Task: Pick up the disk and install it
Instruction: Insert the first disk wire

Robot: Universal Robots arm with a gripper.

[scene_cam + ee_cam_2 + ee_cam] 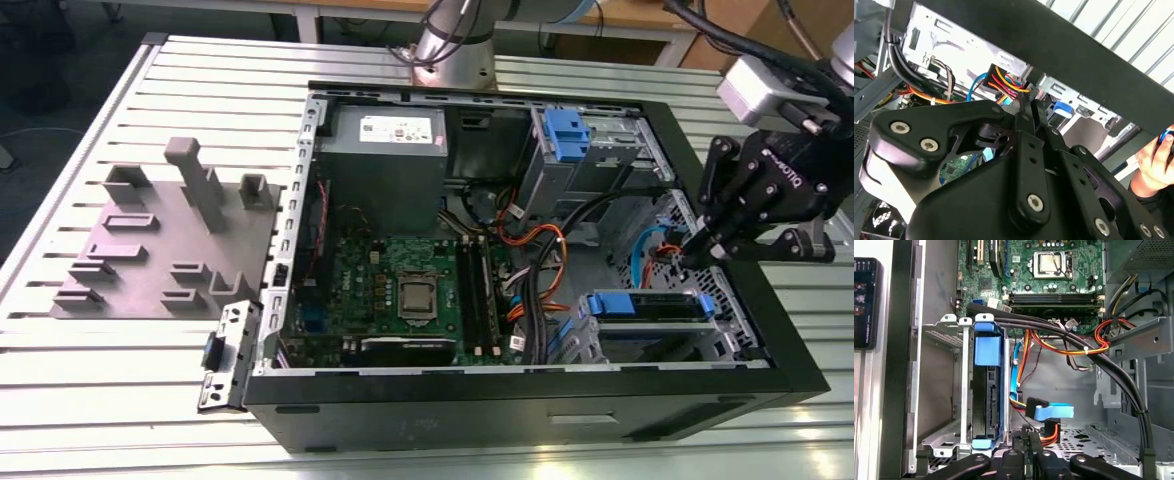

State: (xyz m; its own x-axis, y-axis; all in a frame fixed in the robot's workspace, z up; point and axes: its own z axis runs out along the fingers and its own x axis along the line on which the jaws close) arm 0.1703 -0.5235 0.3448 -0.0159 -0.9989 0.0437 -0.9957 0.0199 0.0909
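Observation:
The disk (650,305) sits in the metal drive bay at the front right of the open computer case (534,400), and its blue carrier frame shows. In the first wrist view the disk (988,390) stands on edge between the bay's metal rails, with a blue tab at each end. My black gripper (691,258) hangs inside the case's right side, just above and beyond the bay. It is nearly shut, most likely with something between its fingers. In the first wrist view the gripper (1027,440) is apart from the disk, beside the bay. The second wrist view has the gripper (1026,102) pointing at the cable bundle.
Orange and black cables (1069,347) and a loose blue connector (1054,412) hang beside the bay. The motherboard (414,290) and power supply (387,150) take up the case's left. A grey fixture plate (160,240) lies on the slatted table. A person's hand (1156,160) is outside the case.

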